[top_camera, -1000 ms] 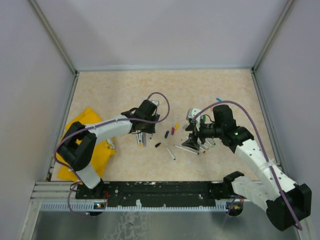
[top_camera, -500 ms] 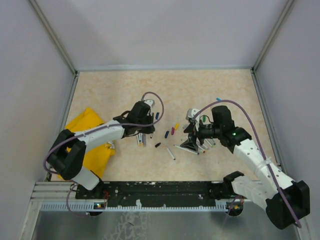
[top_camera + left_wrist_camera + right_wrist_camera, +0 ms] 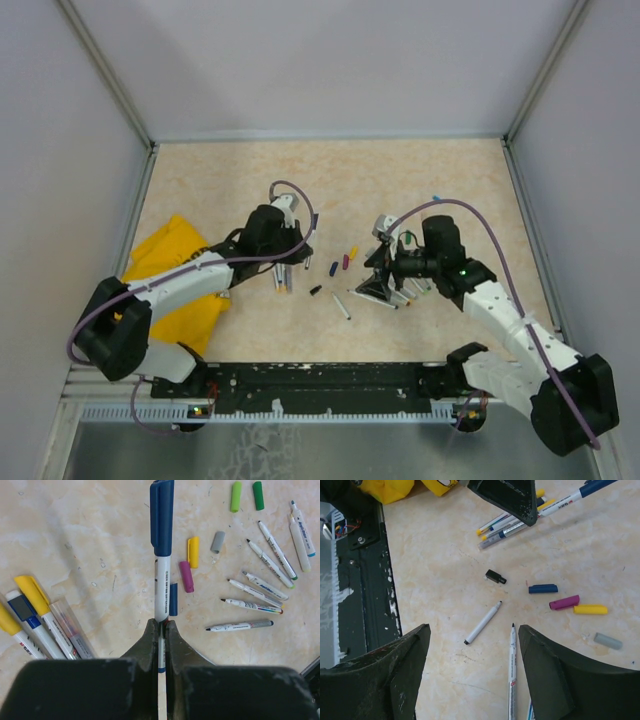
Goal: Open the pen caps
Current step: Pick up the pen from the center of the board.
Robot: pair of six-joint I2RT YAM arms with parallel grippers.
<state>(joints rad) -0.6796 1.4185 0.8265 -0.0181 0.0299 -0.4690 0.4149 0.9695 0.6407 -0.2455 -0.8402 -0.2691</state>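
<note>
My left gripper [image 3: 160, 625] is shut on the white barrel of a pen [image 3: 161, 582]. The pen's dark blue cap [image 3: 162, 517] is still on and points away from the fingers. In the top view that gripper [image 3: 291, 254] hovers over a bunch of capped pens [image 3: 281, 279]. Loose pen caps lie between the arms: yellow [image 3: 193, 552], magenta [image 3: 186, 576], grey [image 3: 217, 542], blue [image 3: 173, 599] and two green ones [image 3: 235, 489]. My right gripper [image 3: 474, 630] stands open well above the table, over two uncapped pens [image 3: 482, 623] and holding nothing.
Several uncapped pens [image 3: 270, 562] fan out at the right of the left wrist view. A small black cap [image 3: 495, 577] lies alone. A yellow cloth [image 3: 175, 290] lies at the table's left edge. The black base rail [image 3: 300, 385] runs along the near edge.
My left gripper has risen and turned, carrying the blue-capped pen. The right gripper has barely moved and stays open.
</note>
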